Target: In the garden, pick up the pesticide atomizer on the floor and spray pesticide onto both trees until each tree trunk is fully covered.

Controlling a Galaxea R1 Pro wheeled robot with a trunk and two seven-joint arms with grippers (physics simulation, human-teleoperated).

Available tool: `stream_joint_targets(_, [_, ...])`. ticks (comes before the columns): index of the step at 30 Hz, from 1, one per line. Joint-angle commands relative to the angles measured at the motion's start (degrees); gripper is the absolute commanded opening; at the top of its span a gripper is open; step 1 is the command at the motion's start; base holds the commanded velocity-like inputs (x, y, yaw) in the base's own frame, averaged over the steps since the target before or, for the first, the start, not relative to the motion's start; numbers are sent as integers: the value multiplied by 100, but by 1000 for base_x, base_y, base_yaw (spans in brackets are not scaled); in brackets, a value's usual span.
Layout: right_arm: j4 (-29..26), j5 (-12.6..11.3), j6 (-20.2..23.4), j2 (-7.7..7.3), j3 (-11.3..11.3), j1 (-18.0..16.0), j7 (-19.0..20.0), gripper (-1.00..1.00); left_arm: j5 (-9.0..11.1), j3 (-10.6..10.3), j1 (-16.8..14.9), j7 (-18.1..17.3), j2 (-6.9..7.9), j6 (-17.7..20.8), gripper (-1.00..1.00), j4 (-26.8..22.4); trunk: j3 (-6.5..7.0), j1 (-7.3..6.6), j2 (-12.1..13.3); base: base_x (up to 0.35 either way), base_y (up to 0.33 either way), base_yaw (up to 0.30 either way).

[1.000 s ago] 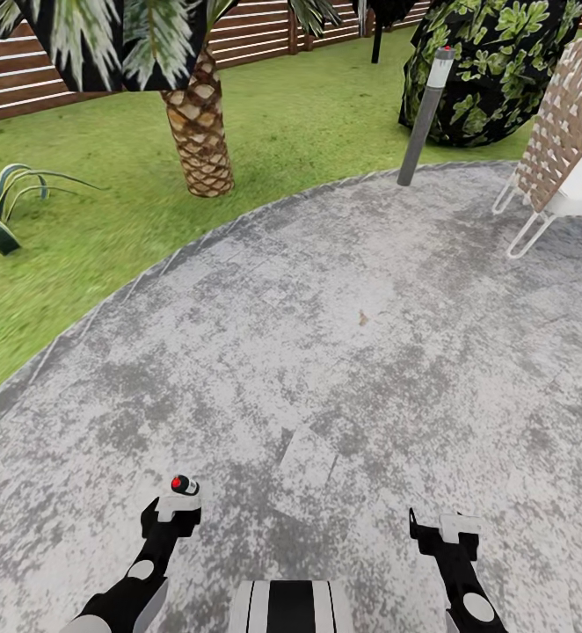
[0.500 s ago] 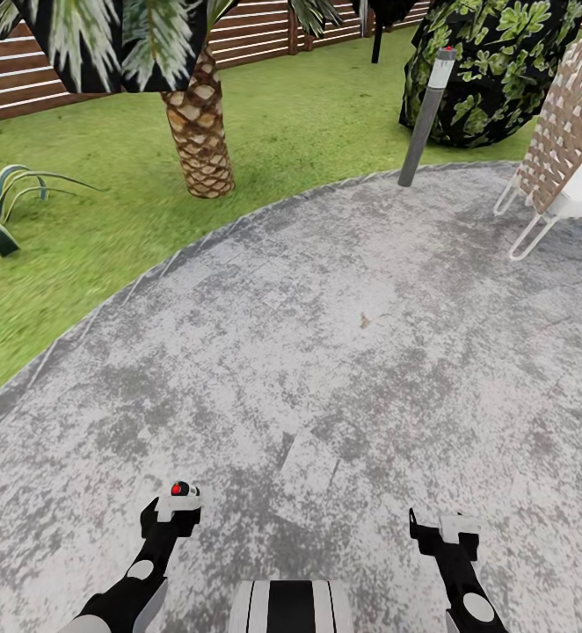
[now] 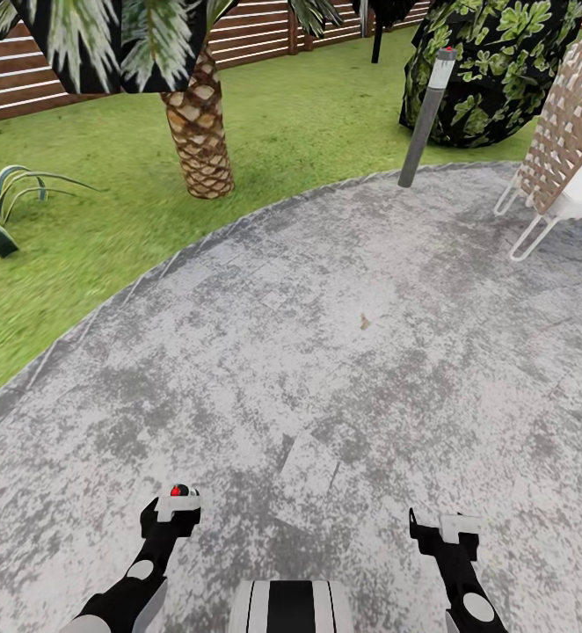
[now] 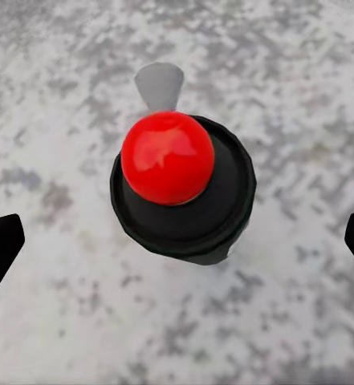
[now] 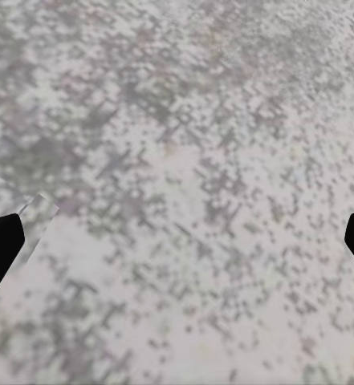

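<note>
Atomizer: small dark pesticide atomizer with a round red top stands upright on the floor, directly under the left gripper.
Left gripper: spread wide, fingertips either side, not touching it.
Right gripper: spread apart over bare paving.
Around: scaly-trunked palm, grey bollard lamp, woven white chair, well apart.
Surface: rough grey mottled concrete floor, green lawn, brown slatted wooden fence.

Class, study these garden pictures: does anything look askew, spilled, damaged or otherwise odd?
Nothing stands out: the garden lamp post at the lawn's edge stands straight, and only the camera's view makes it seem to lean. The pesticide atomizer stands upright on the floor, with no spill showing.
</note>
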Motion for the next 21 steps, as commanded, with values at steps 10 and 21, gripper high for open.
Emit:
stream_joint_targets(10, [0,0,0,0,0,-1,-1,100,-9,0,0,0,-9,0,100,0,0,0,0,75,-18,91])
stream_joint_targets(21, [0,0,0,0,0,-4,1,100,-9,-3,0,0,-21,0,100,0,0,0,0,31,-17,11])
